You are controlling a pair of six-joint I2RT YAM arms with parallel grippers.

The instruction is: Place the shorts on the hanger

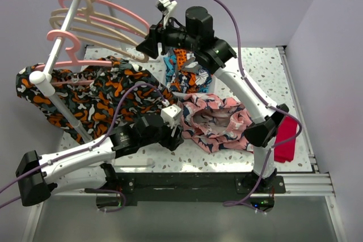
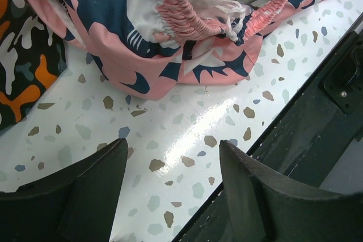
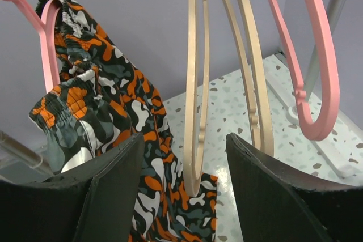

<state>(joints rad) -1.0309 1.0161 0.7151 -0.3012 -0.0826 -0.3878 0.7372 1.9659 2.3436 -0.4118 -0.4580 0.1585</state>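
The salmon-pink shorts (image 1: 218,120) with a navy and white print lie crumpled on the table, their gathered waistband (image 2: 187,15) facing my left gripper. My left gripper (image 2: 173,157) hovers open just short of them, low over bare tabletop, with nothing between its fingers. On the rail at the back left hangs the beige hanger (image 1: 108,33). My right gripper (image 3: 184,140) is raised to it and stands open. The hanger's lower end (image 3: 195,94) hangs between the two fingers with a gap on each side.
A second beige hanger (image 3: 249,72) and a pink hanger (image 3: 317,72) hang beside it. A black-orange-white garment (image 1: 96,92) drapes from another pink hanger (image 3: 48,43) on the white rail (image 1: 62,83). A red cloth (image 1: 286,137) lies at the right. The black front rail (image 2: 317,100) borders the table.
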